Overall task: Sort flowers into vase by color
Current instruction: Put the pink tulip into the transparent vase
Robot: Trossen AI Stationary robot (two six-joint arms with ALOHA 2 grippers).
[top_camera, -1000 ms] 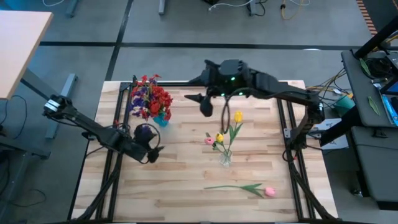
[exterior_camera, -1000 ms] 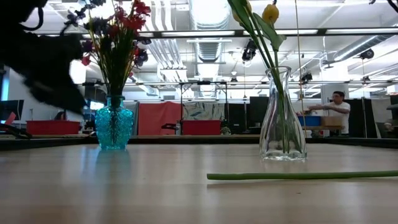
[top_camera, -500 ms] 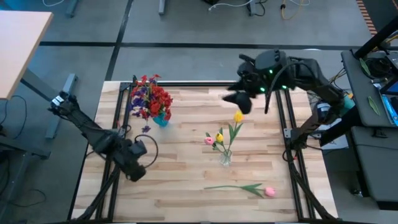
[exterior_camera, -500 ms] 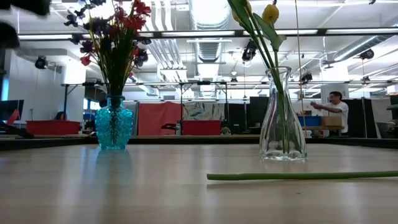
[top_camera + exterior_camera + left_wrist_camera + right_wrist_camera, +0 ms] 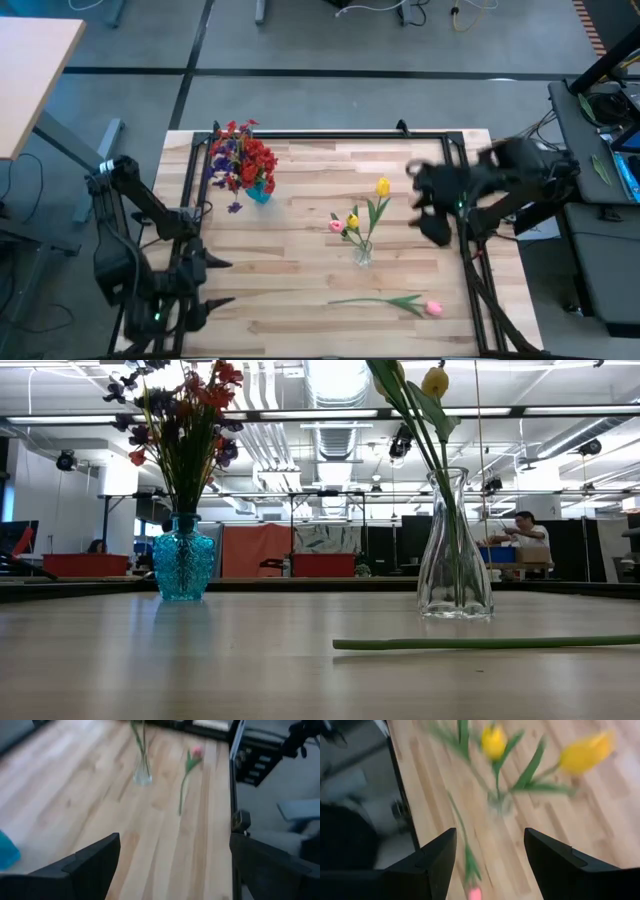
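A blue vase (image 5: 259,190) at the far left holds the red and purple flowers (image 5: 241,158). A clear vase (image 5: 361,255) at mid-table holds yellow buds (image 5: 383,187) and a small pink one (image 5: 336,226). One pink flower (image 5: 432,308) lies flat on the boards near the front edge, with its stem (image 5: 490,643) pointing left. My left gripper (image 5: 222,283) hangs open over the near left corner, with nothing between its fingers (image 5: 95,860). My right gripper (image 5: 490,855) stands open over the table's right side (image 5: 428,205), right of the clear vase, and holds nothing.
A black frame rail (image 5: 462,220) runs along the table's right edge under my right arm, and another (image 5: 185,240) runs along the left edge. Bare boards (image 5: 290,260) lie between the two vases. A person (image 5: 522,535) sits far behind the table.
My left gripper has drawn back from beside the blue vase toward the near left corner and risen, passing out of the low view. My right gripper has swung from the far middle of the table to its right edge and then nearer, turning as it went. The flowers have kept still.
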